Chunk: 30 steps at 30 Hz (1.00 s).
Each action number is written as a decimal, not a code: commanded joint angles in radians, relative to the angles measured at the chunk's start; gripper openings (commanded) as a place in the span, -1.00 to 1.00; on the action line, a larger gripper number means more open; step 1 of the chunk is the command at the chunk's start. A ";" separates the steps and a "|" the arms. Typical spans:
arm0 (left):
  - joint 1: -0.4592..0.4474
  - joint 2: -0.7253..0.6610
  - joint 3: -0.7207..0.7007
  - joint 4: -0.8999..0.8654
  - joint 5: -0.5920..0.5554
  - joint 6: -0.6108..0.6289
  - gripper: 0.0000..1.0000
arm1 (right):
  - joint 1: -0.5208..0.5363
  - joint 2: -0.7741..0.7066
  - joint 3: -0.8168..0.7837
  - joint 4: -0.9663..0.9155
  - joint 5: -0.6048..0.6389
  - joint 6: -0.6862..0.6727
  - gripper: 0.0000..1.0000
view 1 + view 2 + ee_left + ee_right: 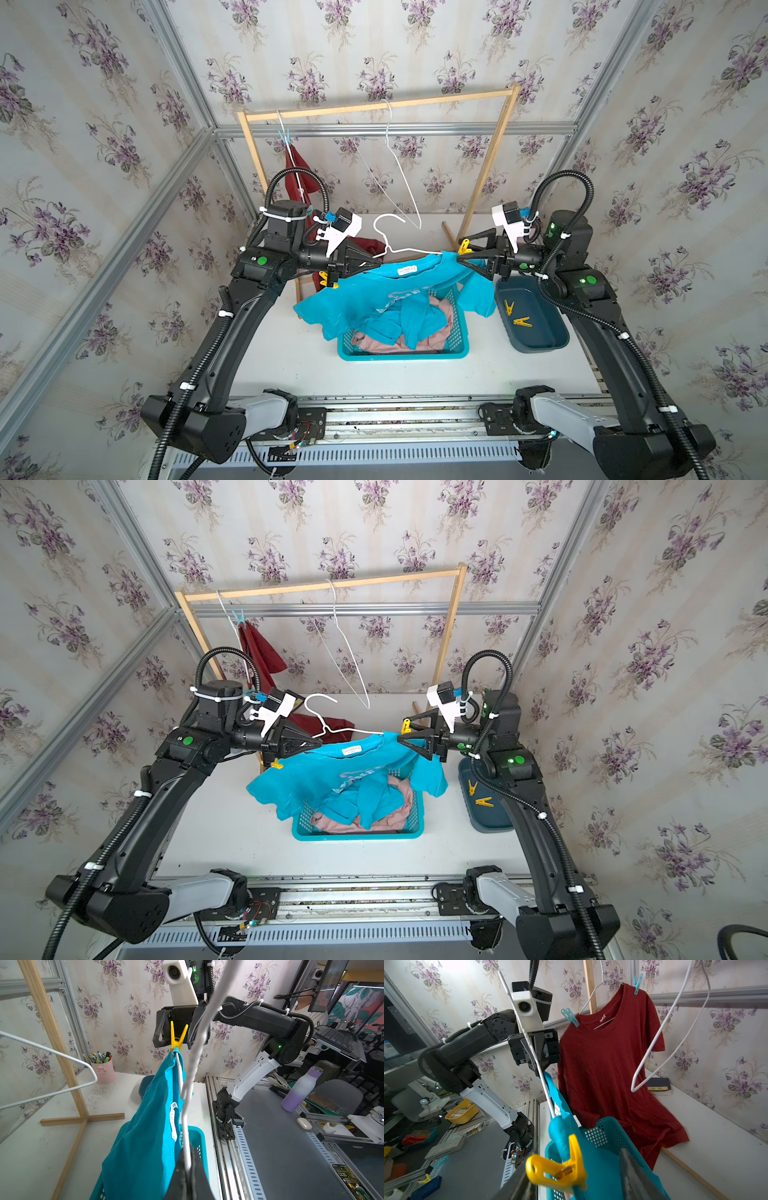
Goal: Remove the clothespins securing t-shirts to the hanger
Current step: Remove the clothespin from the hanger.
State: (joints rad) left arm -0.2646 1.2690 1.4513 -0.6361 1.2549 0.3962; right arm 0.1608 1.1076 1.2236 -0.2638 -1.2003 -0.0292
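Yellow so far: has two clothespins (pixel 521 321) in the tray (pixel 540 336), clamps the left gripper (pixel 374 262) on the hanger (pixel 216 1001), holds the right gripper (pixel 459 249) apart around another clothespin (pixel 550 1169) on the turquoise t-shirt (pixel 353 299), leaves blue clothespins (pixel 572 1017) on the red t-shirt (pixel 608 1074).

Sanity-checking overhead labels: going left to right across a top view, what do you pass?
light blue clothespin on the rack → left gripper, shut on the white hanger → yellow clothespin → dark blue tray
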 commanded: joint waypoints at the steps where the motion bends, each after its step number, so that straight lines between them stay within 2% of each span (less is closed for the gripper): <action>1: -0.001 0.004 0.000 0.020 0.056 -0.009 -0.99 | -0.001 0.005 0.006 0.040 -0.055 0.009 0.03; 19: 0.003 0.025 0.018 0.017 0.015 -0.010 -0.99 | -0.001 -0.023 -0.038 0.077 -0.067 0.017 -0.99; 30: 0.003 0.024 0.016 -0.004 -0.015 -0.011 -1.00 | 0.000 -0.119 -0.112 0.246 0.124 0.057 -1.00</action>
State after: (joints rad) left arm -0.2615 1.2961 1.4612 -0.6365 1.2407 0.3790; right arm 0.1608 0.9993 1.1168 -0.1013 -1.1343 0.0044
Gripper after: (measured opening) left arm 0.059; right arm 0.163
